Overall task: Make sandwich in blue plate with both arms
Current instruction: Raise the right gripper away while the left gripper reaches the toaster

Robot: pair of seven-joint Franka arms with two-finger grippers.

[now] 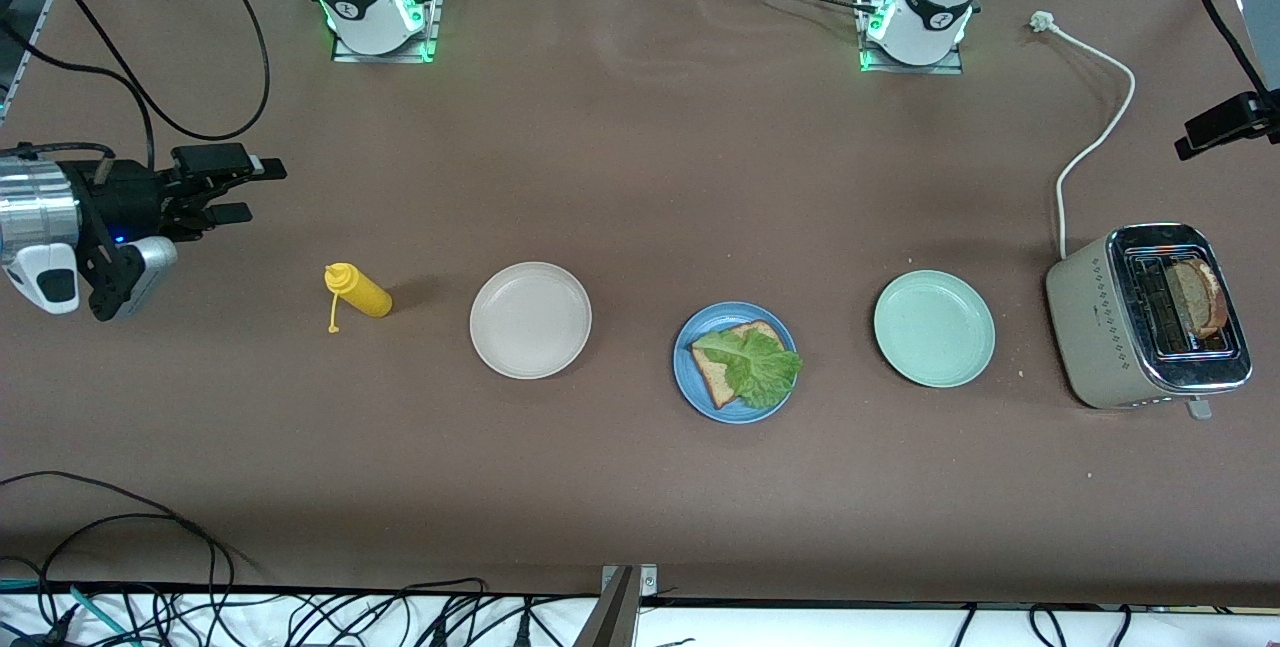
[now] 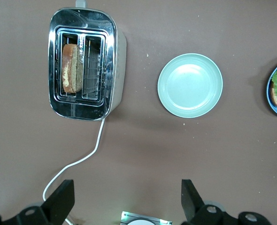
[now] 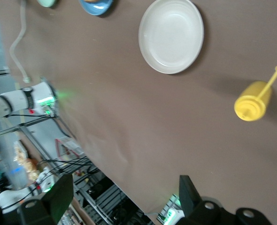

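Note:
The blue plate (image 1: 690, 382) sits mid-table, nearer the front camera, between two other plates. On it lies one brown bread slice (image 1: 714, 379) with a ruffled lettuce leaf (image 1: 762, 364) on top. A second slice (image 1: 1196, 295) stands in a slot of the toaster (image 1: 1095, 322) at the left arm's end; the left wrist view shows that slice (image 2: 70, 68) too. My left gripper (image 2: 126, 187) is open, high over the bare table nearer the left arm's base than the toaster (image 2: 111, 56) and the mint plate (image 2: 190, 84). My right gripper (image 1: 258, 190) hangs open and empty above the table at the right arm's end.
A beige-white plate (image 1: 530, 320) and a yellow mustard bottle (image 1: 360, 291) lie toward the right arm's end. The mint-green plate (image 1: 934, 328) lies between the blue plate and the toaster. The toaster's white cord (image 1: 1100, 127) runs toward the left arm's base.

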